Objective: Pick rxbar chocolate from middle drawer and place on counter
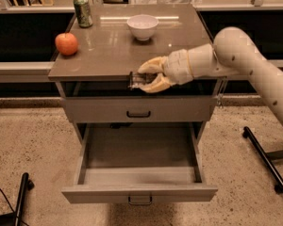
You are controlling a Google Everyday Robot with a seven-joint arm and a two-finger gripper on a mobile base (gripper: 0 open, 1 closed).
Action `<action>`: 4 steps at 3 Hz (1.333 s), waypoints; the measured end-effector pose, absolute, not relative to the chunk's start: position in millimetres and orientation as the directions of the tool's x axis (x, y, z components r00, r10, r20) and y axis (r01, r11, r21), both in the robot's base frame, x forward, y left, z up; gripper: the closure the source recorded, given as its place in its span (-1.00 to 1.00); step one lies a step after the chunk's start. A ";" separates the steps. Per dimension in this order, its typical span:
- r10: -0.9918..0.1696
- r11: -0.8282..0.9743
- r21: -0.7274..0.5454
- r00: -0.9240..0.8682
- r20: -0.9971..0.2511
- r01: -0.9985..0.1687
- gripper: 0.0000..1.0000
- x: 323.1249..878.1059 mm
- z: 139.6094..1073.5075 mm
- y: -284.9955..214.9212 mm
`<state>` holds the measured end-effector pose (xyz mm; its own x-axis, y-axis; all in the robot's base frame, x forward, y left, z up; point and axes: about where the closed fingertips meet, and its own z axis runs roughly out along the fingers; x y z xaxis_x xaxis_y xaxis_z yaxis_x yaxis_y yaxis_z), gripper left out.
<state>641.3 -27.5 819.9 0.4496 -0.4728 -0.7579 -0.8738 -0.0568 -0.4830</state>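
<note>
My gripper reaches in from the right and hangs at the front edge of the counter, level with its top. Its fingers are shut on the rxbar chocolate, a small dark flat bar that sticks out to the left of the fingertips. The bar is in the air against the counter's front lip and does not rest on the counter. The middle drawer stands pulled open below, and its visible inside is bare.
A red apple, a green can and a white bowl stand on the counter. A closed drawer front with a black handle sits above the open drawer. Black stand legs lie on the floor at right and left.
</note>
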 end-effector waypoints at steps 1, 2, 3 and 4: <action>-0.470 -0.035 -0.480 0.438 -0.766 -0.877 1.00 677.5 861.6 -26.4; -0.452 0.090 -0.468 0.383 -0.806 -0.879 1.00 703.3 901.3 -46.5; -0.456 0.313 -0.430 0.263 -0.850 -0.847 1.00 716.9 921.5 -93.5; -0.443 0.477 -0.341 0.114 -0.889 -0.810 1.00 728.0 894.2 -126.7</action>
<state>728.0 -126.7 894.2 0.1141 -0.4427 -0.8894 -0.8100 0.4768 -0.3413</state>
